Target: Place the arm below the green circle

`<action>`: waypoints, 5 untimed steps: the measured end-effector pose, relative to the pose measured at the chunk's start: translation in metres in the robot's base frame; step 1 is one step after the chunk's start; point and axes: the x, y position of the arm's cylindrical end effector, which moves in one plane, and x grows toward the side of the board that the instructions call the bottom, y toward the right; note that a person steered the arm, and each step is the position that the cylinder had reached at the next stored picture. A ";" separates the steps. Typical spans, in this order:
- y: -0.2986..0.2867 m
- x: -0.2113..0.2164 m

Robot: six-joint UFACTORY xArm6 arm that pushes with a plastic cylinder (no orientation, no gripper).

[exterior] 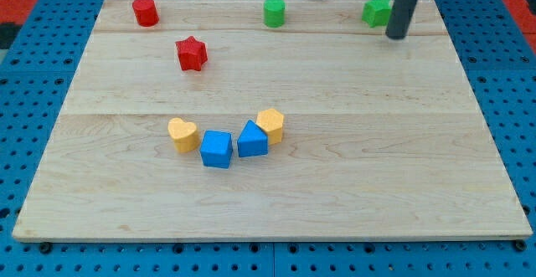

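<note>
The green circle block (pixel 275 12), a short cylinder, stands at the top centre of the pale wooden board (pixel 335 185), and my tip (pixel 396 35) rests well to its right at the upper right, touching no block, just beside a green star-like block (pixel 376 11). A red cylinder (pixel 146 12) and a red star (pixel 192 53) sit upper left. At lower centre a yellow heart (pixel 182 134), blue cube (pixel 217 149), blue wedge-like block (pixel 252 140) and yellow hexagonal block (pixel 271 125) form a curved row.

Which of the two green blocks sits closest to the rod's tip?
The green star-like block at the view's top right, just left of my tip. The round green cylinder stands farther left, top centre.
</note>
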 end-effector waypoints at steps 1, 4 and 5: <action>0.000 0.035; 0.000 0.037; -0.024 0.018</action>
